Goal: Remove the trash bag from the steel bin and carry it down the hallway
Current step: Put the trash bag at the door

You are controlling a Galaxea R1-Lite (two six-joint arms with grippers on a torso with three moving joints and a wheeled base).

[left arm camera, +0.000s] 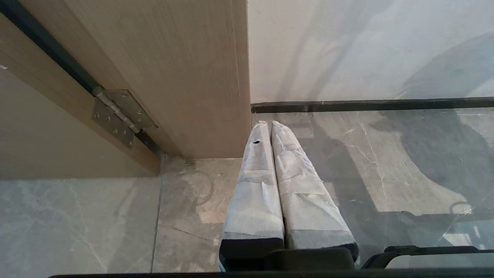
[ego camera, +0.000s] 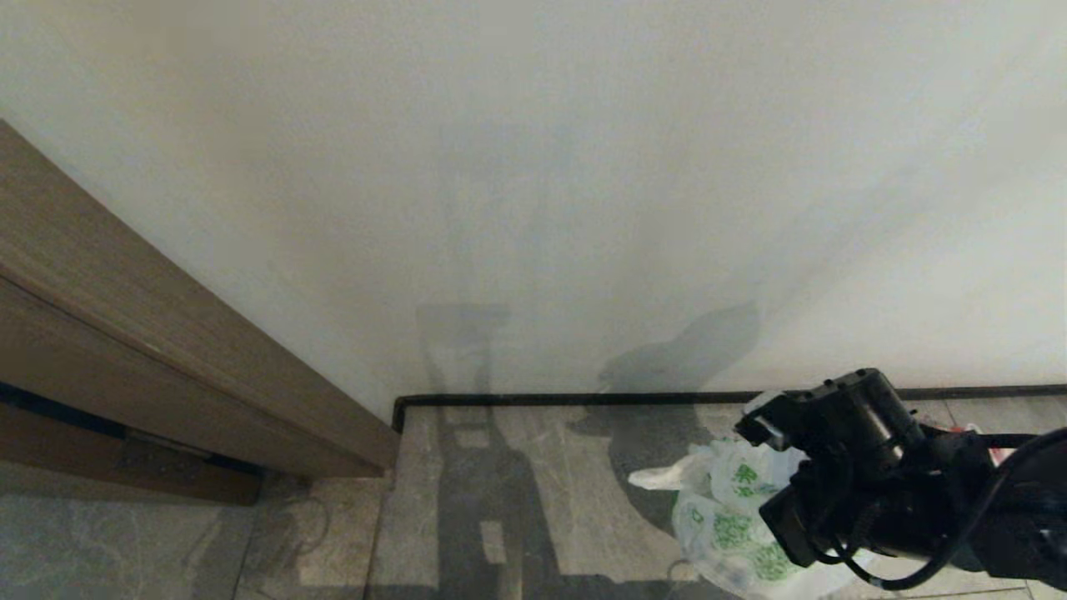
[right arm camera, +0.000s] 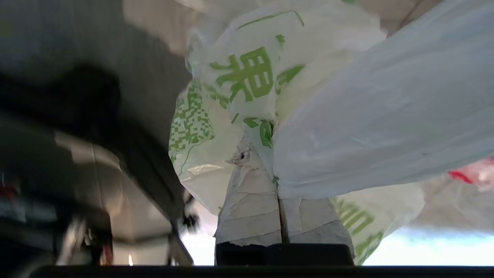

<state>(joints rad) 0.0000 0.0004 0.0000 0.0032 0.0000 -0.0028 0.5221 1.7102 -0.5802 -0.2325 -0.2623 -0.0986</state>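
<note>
1. We see the right gripper (right arm camera: 278,170) with its taped fingers (right arm camera: 251,208) pressed together, clamped on the thin plastic of the trash bag (right arm camera: 247,73) — the film is bunched at the fingertips.
2. From the head view, the trash bag (ego camera: 725,517) sits below and beside the right gripper, low over the grey tiled floor (ego camera: 533,500) of the hallway, near the black skirting (ego camera: 583,398) at the foot of the white wall (ego camera: 533,208).
3. A bit of red shows behind the bag — we cannot tell what it is.
4. The left gripper (left arm camera: 270,127) hangs with its fingers closed together on nothing, over the floor just beside the brown door frame (left arm camera: 185,77) and its hinge (left arm camera: 121,114).
</note>
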